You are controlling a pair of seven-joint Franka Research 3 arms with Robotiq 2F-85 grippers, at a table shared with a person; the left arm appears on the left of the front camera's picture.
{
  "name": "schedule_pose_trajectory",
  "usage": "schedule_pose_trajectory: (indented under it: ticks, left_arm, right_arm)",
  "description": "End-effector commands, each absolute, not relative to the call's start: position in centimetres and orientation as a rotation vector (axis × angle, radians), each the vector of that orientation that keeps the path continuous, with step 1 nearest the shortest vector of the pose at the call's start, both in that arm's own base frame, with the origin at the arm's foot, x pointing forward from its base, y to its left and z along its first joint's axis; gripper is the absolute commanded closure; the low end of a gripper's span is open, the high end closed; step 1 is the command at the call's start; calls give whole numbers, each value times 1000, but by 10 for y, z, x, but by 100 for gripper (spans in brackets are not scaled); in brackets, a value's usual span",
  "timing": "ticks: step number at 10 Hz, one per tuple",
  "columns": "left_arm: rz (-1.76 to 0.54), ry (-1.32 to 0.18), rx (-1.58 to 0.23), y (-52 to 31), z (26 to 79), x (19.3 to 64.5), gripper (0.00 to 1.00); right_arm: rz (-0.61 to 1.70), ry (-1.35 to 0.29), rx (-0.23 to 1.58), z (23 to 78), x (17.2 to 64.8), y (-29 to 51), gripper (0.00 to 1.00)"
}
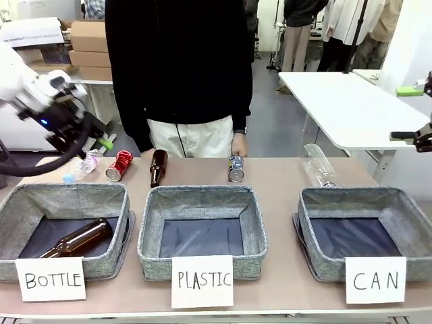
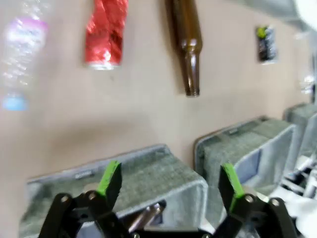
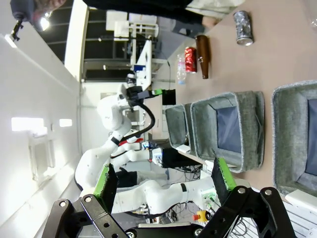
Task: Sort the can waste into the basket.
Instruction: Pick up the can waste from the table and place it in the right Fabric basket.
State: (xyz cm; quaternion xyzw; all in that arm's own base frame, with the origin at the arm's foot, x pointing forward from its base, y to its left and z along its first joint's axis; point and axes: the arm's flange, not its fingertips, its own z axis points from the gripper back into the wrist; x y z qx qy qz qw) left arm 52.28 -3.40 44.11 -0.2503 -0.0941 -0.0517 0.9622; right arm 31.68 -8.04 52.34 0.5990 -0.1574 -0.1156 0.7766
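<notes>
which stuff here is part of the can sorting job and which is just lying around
Part of the job:
red can
silver can
CAN basket

Just lying around:
loose brown bottle on the table
left clear bottle
right clear bottle
PLASTIC basket
BOTTLE basket
second brown bottle, inside the BOTTLE basket

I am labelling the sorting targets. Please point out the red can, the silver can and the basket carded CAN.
red can [image 1: 119, 165], front view, middle of its side.
silver can [image 1: 235, 165], front view, middle of its printed side.
CAN basket [image 1: 351, 196], front view, its far rim.
</notes>
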Motion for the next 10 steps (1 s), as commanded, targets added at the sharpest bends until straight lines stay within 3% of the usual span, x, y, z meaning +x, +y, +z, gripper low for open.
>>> schedule_pose_trajectory:
  ticks: [1,3,4,6,10]
  left_arm:
    - [-132,-291,-476,-23,463,512,0]
    - [-132,-291,-476,-23,463,512,0]
    - [-108,-212,-499,-31,448,526,0]
    - [115,-235,-370,-41,416,579,0]
    - [51,-236,-177,-71,375,648,0]
  right_arm:
    - [-223,-354,1304,523,318,-82,0]
    - [-223,-354,1304,523,318,-82,0]
    - [-223,-354,1304,523,318,-82,0]
    - [-223,-354,1304,523,318,-82,0]
    - [-223,-354,1304,523,318,-82,0]
